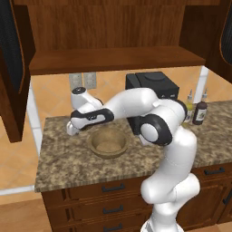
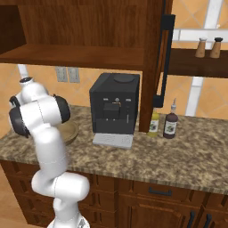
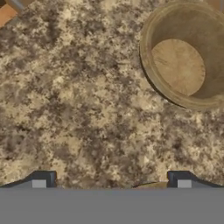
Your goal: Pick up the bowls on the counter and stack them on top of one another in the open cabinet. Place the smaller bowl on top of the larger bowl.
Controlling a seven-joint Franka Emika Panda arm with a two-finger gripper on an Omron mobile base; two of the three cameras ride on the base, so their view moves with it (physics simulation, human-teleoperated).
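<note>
1. Speckled granite worktop [image 3: 78, 109] lies closest under the hand camera, bare between the two dark fingers [image 3: 43, 178], which stand wide apart and hold nothing.
2. At the bottom edge of the hand view, between the fingers, a sliver of tan rim peeks out; whether it is the smaller bowl cannot be told.
3. Up and right in the hand view sits the larger bowl [image 3: 186, 57], upright on the worktop, clear of the fingers.
4. From the left base camera, the gripper [image 1: 72, 129] hangs low over the worktop's left part, just beside the larger bowl's [image 1: 107, 142] left rim, not touching it.
5. Above, the open cabinet [image 1: 113, 59] shows a plain wooden shelf, its doors swung out to either side.
6. Behind the bowl stands a black coffee machine [image 2: 115, 107], partly hidden by the arm in the left base view.
7. Further right stand a yellow bottle [image 2: 154, 124] and a dark bottle [image 2: 170, 125], near each other, well apart from the bowl.
</note>
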